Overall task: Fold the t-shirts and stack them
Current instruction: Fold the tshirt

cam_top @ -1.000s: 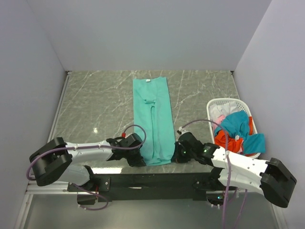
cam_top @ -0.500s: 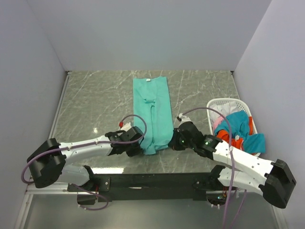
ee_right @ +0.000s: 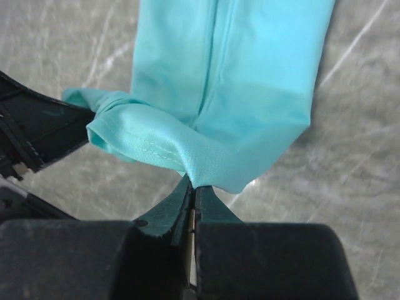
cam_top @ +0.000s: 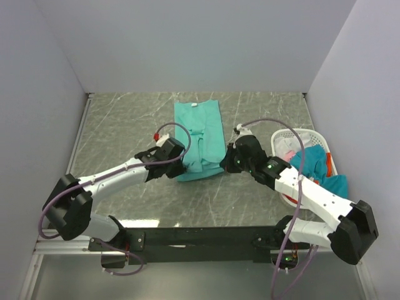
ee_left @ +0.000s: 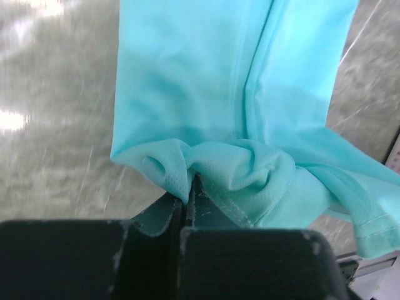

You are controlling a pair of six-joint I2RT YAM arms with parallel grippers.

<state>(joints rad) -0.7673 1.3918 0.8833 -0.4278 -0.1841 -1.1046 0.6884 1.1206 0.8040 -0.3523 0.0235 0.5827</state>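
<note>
The left gripper point(cam_top: 180, 165) and right gripper point(cam_top: 225, 164) each pinch a near hem corner of the teal shirt point(cam_top: 203, 125), lying along the counter point(cam_top: 125, 131) middle toward the far edge, apparently mid-fold; next the hem likely needs carrying level to the collar end, then letting go.

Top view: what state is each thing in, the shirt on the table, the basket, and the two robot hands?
teal shirt: folded into a long strip, near end pinched up by both hands.
left hand: shut on the teal shirt.
right hand: shut on the teal shirt.
basket: upright, holding crumpled shirts.
</note>
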